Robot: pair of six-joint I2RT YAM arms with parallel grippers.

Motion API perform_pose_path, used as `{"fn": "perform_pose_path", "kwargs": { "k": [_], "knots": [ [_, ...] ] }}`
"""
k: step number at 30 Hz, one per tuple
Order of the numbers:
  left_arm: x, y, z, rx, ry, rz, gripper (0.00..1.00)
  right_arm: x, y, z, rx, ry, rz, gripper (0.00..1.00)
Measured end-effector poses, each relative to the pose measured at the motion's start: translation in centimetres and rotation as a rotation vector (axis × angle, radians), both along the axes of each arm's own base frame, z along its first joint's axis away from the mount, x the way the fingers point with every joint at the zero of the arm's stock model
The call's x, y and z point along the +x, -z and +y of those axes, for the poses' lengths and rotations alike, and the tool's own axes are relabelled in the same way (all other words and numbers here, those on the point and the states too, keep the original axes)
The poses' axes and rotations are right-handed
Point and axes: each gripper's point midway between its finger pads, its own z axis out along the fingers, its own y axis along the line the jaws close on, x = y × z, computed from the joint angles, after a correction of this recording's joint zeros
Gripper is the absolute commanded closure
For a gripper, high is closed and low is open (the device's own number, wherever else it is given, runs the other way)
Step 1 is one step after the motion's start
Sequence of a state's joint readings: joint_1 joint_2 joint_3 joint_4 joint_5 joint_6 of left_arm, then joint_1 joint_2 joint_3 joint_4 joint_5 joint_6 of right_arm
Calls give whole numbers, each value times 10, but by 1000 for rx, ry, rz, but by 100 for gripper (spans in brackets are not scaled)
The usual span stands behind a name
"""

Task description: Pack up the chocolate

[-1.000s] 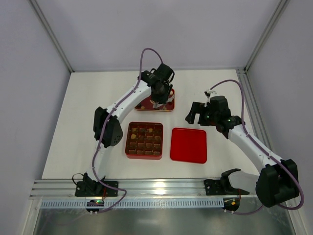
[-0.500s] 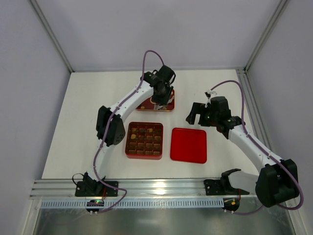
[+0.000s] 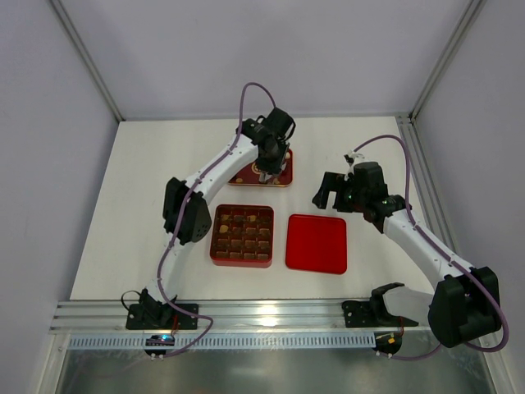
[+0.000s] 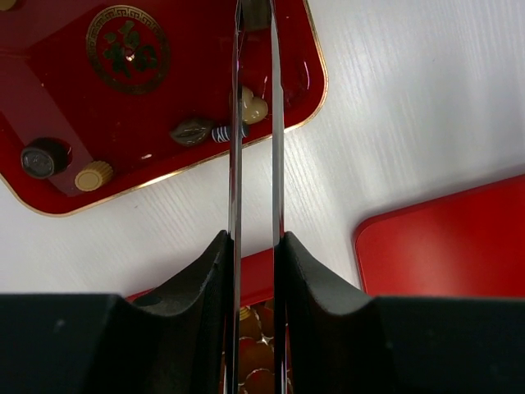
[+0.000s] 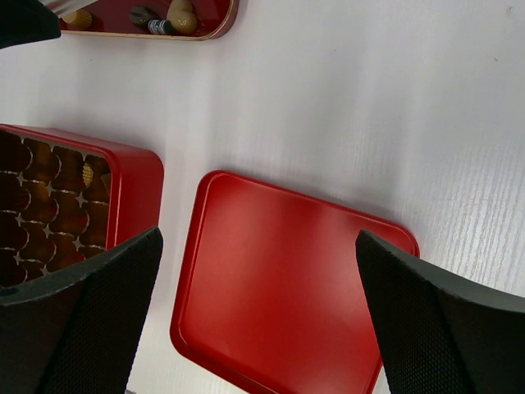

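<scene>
Where the pale lilac walls (image 3: pixel 49 164) close round three sides, a white table (image 3: pixel 131 205) with a faint wood grain fills the floor of the cell. A ribbed aluminium rail (image 3: pixel 246 310) runs along its near edge.

The landmark is the square red box (image 3: pixel 241 261), its inside cut into a grid of brown, scallop-edged cups. Left of the box there is only bare table. Just beyond its far edge lies a glossy red tray (image 4: pixel 205 49), round-cornered, thinly rimmed in gold and stamped with a gold emblem (image 4: pixel 128 49). Most of the chocolate (image 4: pixel 93 175) lies in this tray: a tan ribbed disc, a dark round piece, a dark leaf shape, a striped bit and a cream lump. A few more pieces sit in the cups of the box.

The left gripper (image 3: pixel 263 170) hangs over the tray. Its thin metal blades stand a narrow slit apart, and I cannot tell whether they pinch a piece.

Just right of the box, close but not touching, lies the flat, smooth red lid (image 3: pixel 317 243). Right of the box and further back, the right gripper (image 3: pixel 326 191) hovers with its black textured fingers spread wide, holding nothing.
</scene>
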State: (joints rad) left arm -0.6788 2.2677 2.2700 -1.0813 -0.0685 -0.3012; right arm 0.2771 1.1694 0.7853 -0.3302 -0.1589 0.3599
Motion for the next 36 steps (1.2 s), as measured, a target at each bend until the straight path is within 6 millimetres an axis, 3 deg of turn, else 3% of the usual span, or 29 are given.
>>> {"fn": "perform_pose_path", "kwargs": {
  "k": [5,12,18,23,27,36],
  "knots": [
    [1,-2,3,15,-5,-7,75,0,0,0,2,-1,0,0],
    [2,-20,7,13,-12,-39,75,0,0,0,4,-1,1,0],
    [-8,-51,15,-14,-23,-70,76,0,-1,1,9,-4,1,0],
    [-30,-82,32,-42,-33,-93,76,1,-2,2,15,-7,-4,0],
    [-56,-96,50,-53,-45,-89,76,1,-3,4,26,-10,-6,0],
    [-132,-96,82,-36,-14,-44,76,-2,5,7,53,-3,12,0]
  ]
}}
